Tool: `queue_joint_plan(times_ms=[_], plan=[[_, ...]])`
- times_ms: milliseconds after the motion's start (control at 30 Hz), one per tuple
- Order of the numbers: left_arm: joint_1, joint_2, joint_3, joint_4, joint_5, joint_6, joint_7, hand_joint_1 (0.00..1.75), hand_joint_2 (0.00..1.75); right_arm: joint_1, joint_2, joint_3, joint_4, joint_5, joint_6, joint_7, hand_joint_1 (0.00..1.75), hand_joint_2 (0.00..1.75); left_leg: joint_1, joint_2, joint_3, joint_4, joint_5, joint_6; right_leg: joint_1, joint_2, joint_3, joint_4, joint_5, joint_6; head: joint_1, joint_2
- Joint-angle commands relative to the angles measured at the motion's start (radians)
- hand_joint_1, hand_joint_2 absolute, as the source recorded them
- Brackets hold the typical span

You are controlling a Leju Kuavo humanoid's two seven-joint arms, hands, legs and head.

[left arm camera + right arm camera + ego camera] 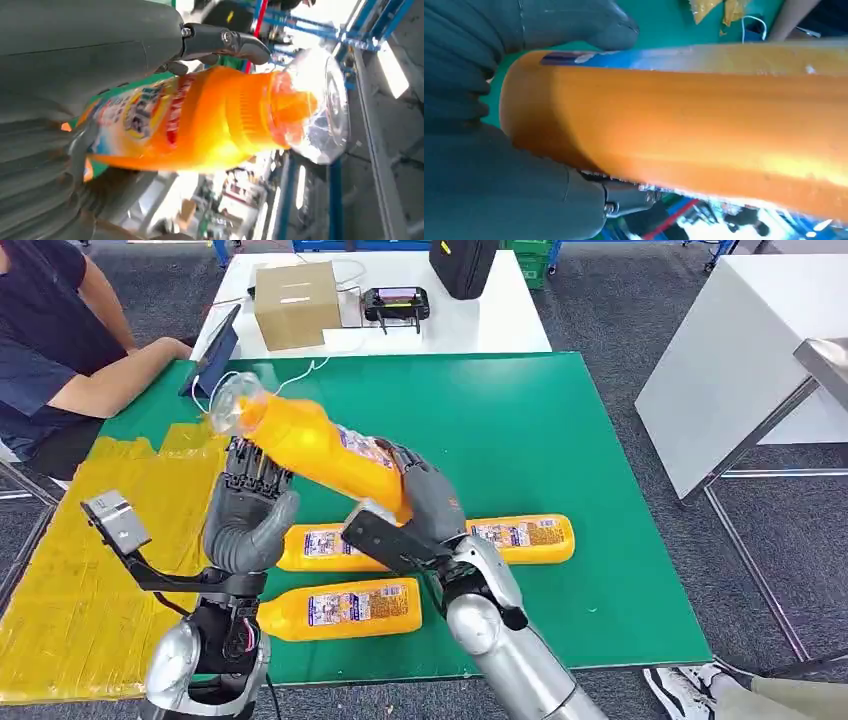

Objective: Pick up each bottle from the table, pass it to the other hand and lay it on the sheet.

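Right now the orange plastic bottle with the printed label and clear cap (300, 440) is up in the air over the green table mat (560, 430), tilted, cap end high and toward my left side. My right hand (425, 502) is wrapped around its base end; the right wrist view shows thumb and fingers clamped on opposite sides of the barrel. My left hand (250, 510) sits just under the neck half. In the left wrist view the body lies against the palm with one finger (225, 42) arched over it, but that hand has not closed on it yet.

I judge the bottle stiff, smooth and somewhat slippery, and heavy if full. The clear cap looks thin, so I would take hold on the labelled barrel, not the cap, and release the right hand only once the left grip is firm.

Three more orange bottles lie flat on the mat near my arms: one (345, 608) nearest me, one (320, 548) behind it, one (525, 538) to the right. The yellow sheet (70, 590) lies on my left. Further back, a brown cardboard box (297, 302) stands closed on a white table (500, 320); its contents are hidden. A seated person's arm (110, 365) rests at the mat's far left corner.
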Motion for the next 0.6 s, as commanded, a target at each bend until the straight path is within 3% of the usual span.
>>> queue_joint_plan(times_ms=[33,300,333,600], plan=[[-0.101,0.005,-0.056,0.144,-0.003,0.034,0.069,0.00,1.75,-0.111,0.024,0.273,0.216,0.054,-0.018,0.006,1.75,1.75,0.000,0.000,0.002,-0.001,0.000,-0.001,0.000,0.003,0.002,0.000,0.000,-0.001,0.000,0.000],[-0.105,0.015,-0.095,0.139,-0.001,0.033,0.069,0.05,1.75,-0.139,0.015,0.293,0.204,0.007,-0.034,0.035,1.75,1.75,0.001,-0.002,0.002,0.000,-0.001,-0.001,0.000,0.004,0.003,0.000,-0.001,-0.002,0.000,0.000],[-0.103,0.016,-0.094,0.134,-0.004,0.033,0.061,1.75,1.75,-0.138,0.014,0.289,0.203,0.001,-0.034,0.036,1.75,1.75,0.001,-0.002,0.001,0.000,0.000,-0.001,0.000,0.003,0.002,0.000,-0.001,-0.001,0.000,0.000],[-0.082,0.023,-0.091,0.123,0.007,0.008,0.036,1.75,1.75,-0.132,-0.004,0.264,0.202,-0.019,-0.035,0.043,1.75,1.75,0.000,-0.002,0.001,0.000,0.000,-0.001,0.000,0.002,0.001,0.000,-0.001,-0.001,0.000,0.000]])
